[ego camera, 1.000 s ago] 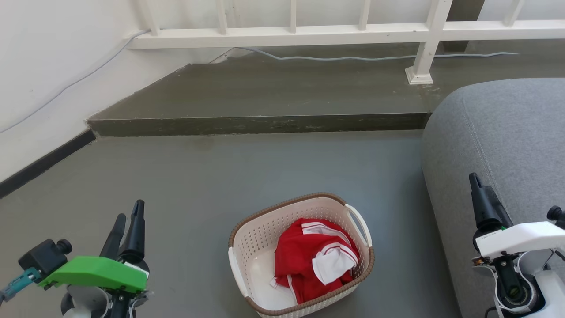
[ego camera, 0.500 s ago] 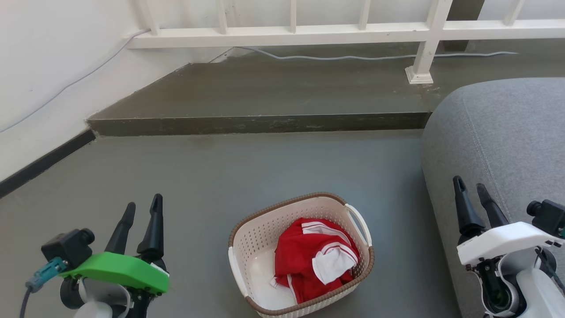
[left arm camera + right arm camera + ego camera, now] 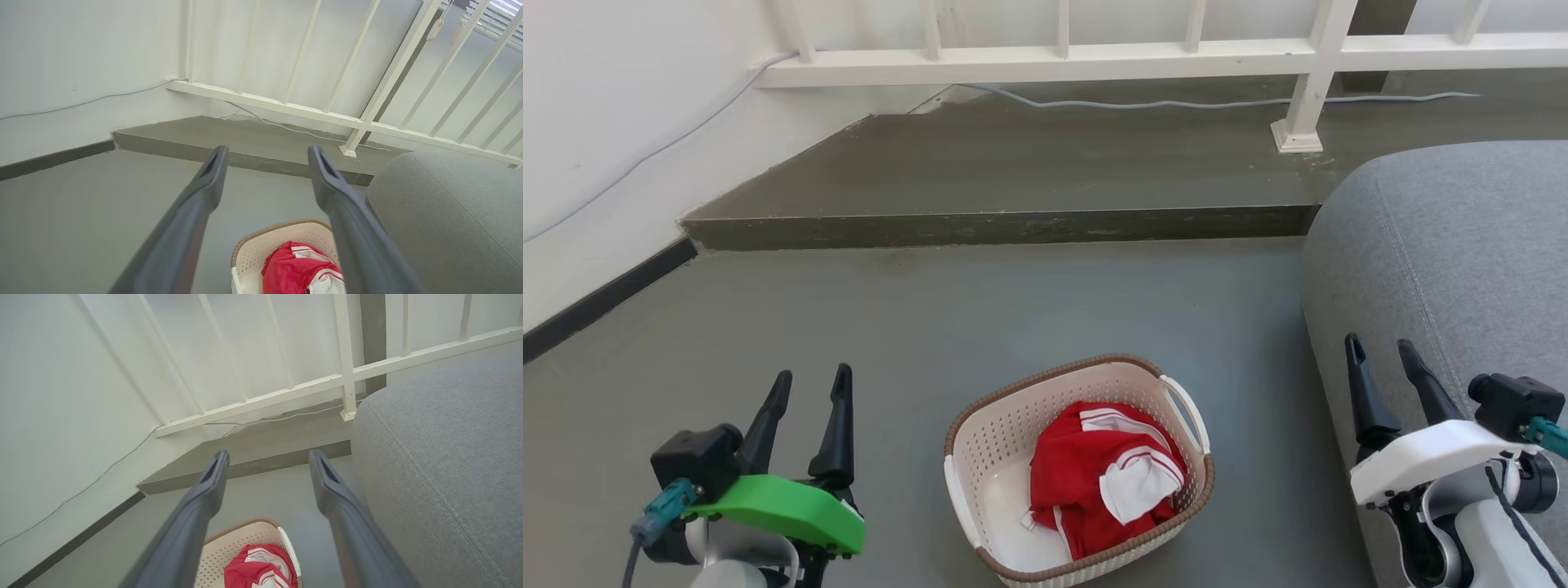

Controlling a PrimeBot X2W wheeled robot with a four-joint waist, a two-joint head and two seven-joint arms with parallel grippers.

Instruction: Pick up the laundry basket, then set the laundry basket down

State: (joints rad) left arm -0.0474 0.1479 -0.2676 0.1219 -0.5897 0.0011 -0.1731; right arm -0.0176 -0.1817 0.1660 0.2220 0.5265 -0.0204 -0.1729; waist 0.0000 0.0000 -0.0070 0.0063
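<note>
Grippers spread and empty, I flank the laundry basket (image 3: 992,445), which stands upright on the grey floor (image 3: 1013,310) between my arms. My left gripper (image 3: 813,374), above a green housing (image 3: 776,510), hangs off the basket's left side with a clear gap between its two dark fingers. My right gripper (image 3: 1379,343), above a white housing (image 3: 1421,457), hangs well off the basket's right side, its fingers likewise parted. Neither touches the basket.

Inside the basket, a crumpled red garment with white trim (image 3: 1094,474) lies toward the right end, leaving bare white bottom at the left end. The brown woven-look rim (image 3: 1045,376) runs all round.

Near the basket's right side rises a grey upholstered bulk (image 3: 1462,245), probably a sofa arm, though its full shape is cut off. Beyond the basket, a low step (image 3: 1013,229) crosses the floor. Farther back on that raised level, a pale cable (image 3: 1176,104) trails below a white railing (image 3: 1054,55), and a white wall (image 3: 621,98) closes the far left.
</note>
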